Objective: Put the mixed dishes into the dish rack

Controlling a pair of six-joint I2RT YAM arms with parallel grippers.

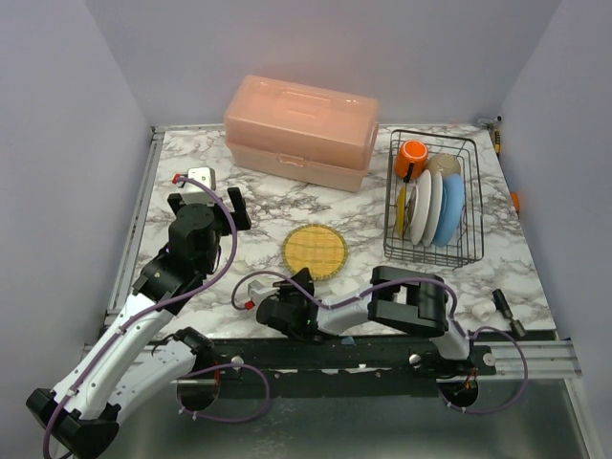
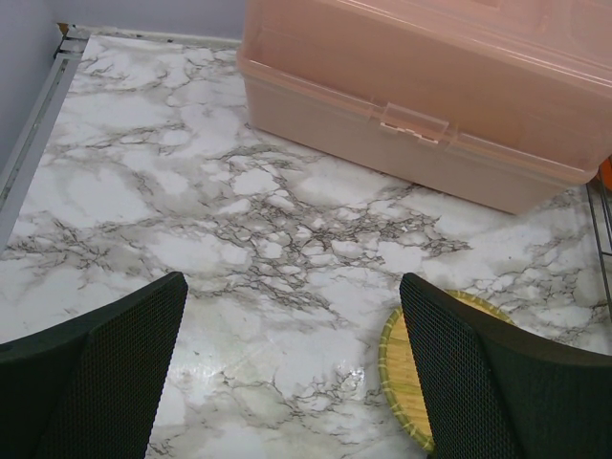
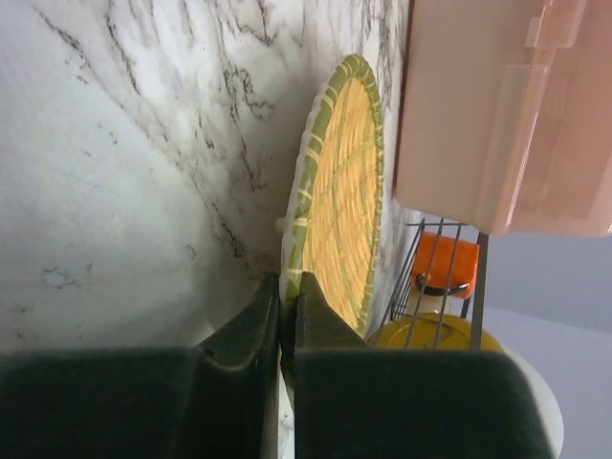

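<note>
The right tool is closed at the rim of the yellow woven-patterned round plate, the only dish left lying on the marble bench. The black wire dish rack already holds the glossy orange mug, the cream bowl, the white plates and the blue plate. The left tool gapes wide and is empty. No writing is readable.

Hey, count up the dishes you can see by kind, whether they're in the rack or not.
Orange mug: 1
Cream bowl: 1
Plates: 5 (woven yellow plate, yellow plate, two white plates, blue plate)
Total: 7
</note>
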